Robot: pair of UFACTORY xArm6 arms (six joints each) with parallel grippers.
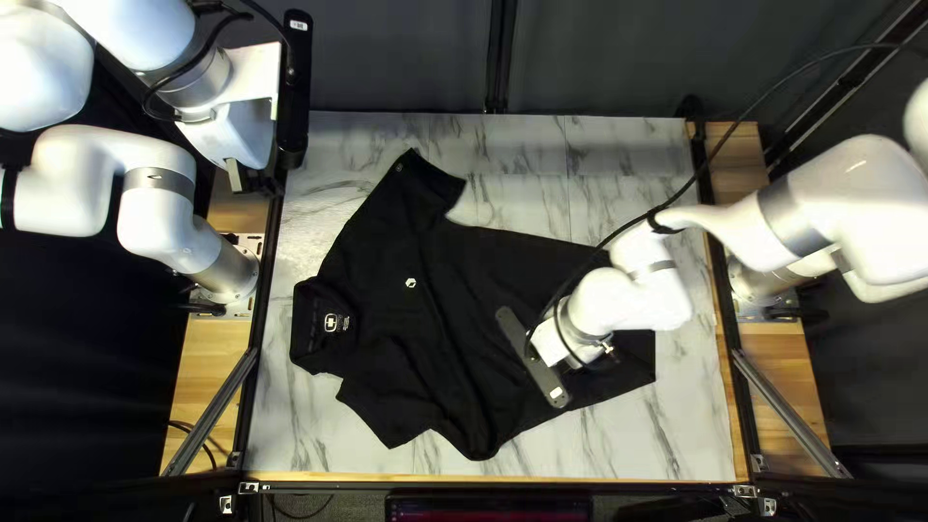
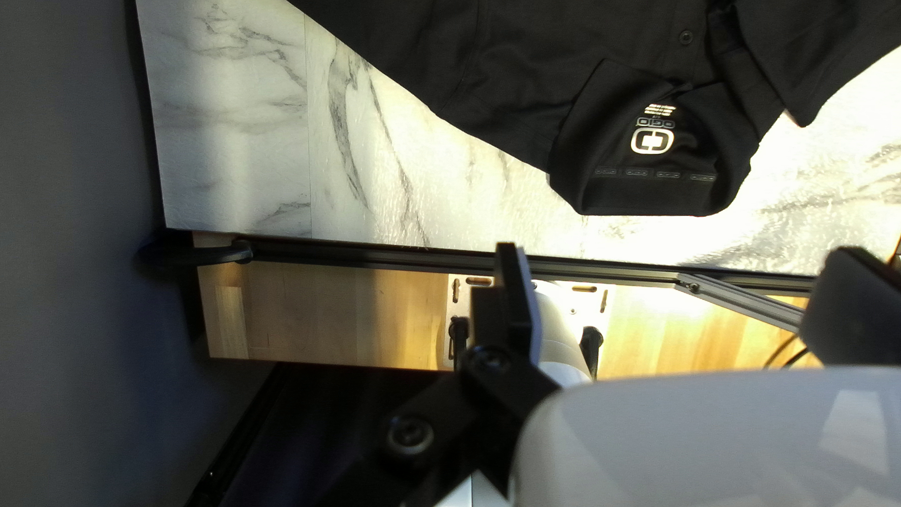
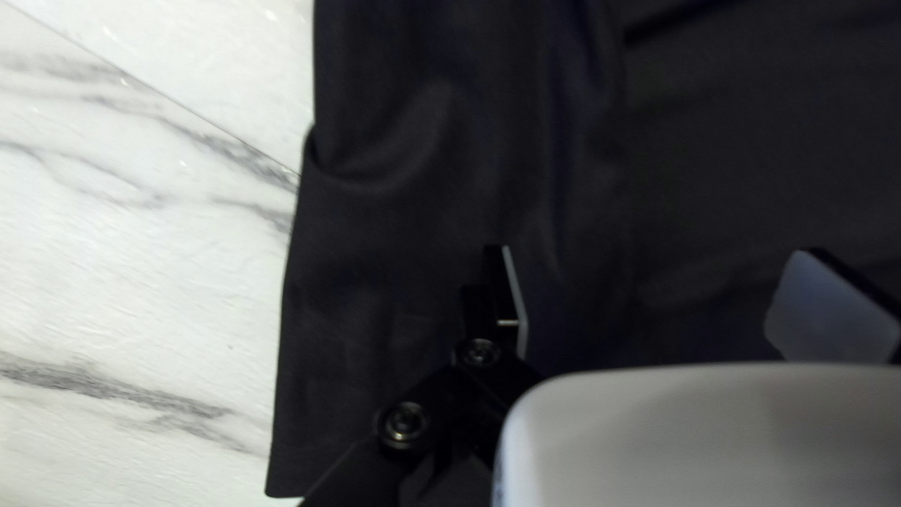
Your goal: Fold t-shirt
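Left gripper (image 1: 246, 177), right gripper (image 1: 553, 342) gape wide, empty — shirt (image 1: 435, 300) lies crosswise, collar (image 1: 304, 333) toward left base (image 1: 234, 275).

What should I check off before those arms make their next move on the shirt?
1. Shirt lying on the table: ok.
2. Shirt smooth, without creases: not ok, creases run through it.
3. Right gripper open above the shirt: ok.
4. Right gripper touching cloth: cannot tell.
5. Left gripper open: ok.
6. Left gripper over the shirt: not ok, it hangs off past the collar.
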